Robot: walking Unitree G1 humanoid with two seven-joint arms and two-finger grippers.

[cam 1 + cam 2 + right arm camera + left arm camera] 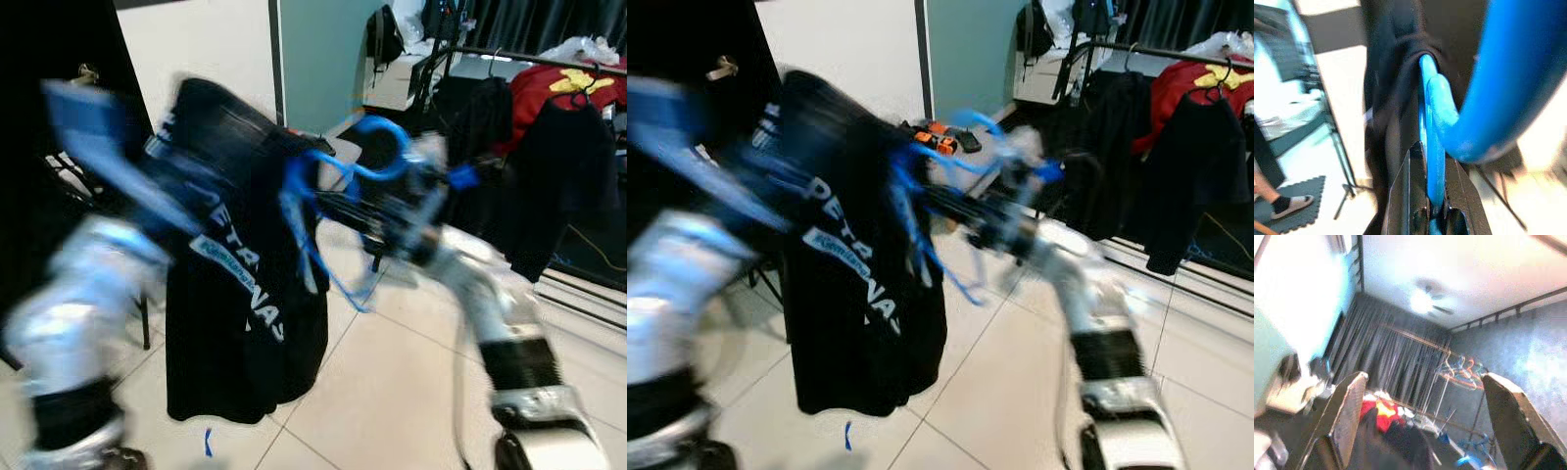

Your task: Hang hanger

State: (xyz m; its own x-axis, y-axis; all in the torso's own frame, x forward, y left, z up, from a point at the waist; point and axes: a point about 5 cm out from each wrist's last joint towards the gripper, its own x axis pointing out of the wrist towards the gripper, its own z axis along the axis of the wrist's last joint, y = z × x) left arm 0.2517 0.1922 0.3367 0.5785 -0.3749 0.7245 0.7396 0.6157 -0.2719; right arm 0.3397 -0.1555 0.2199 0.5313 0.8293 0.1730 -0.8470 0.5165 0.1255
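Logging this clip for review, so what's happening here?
The robot's right pincer is shut on a blue plastic hanger carrying a black printed T-shirt, held up in front of it. The left pincer is open, pointing up toward the ceiling. A clothes rack with garments stands ahead to the right; the hanger isn't on it yet.

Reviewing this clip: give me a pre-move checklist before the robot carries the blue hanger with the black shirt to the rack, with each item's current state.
1. Right gripper clamped on the blue hanger: ok, fingers closed on its neck.
2. Black shirt seated on the hanger: not ok, one hanger arm is still outside it.
3. Left gripper free: ok, fingers spread, holding nothing.
4. Hook unobstructed: ok, it curves free above the gripper.
5. Clothes rack in sight: ok, ahead to the right.
6. Free spot on the rail: cannot tell, view blurred.
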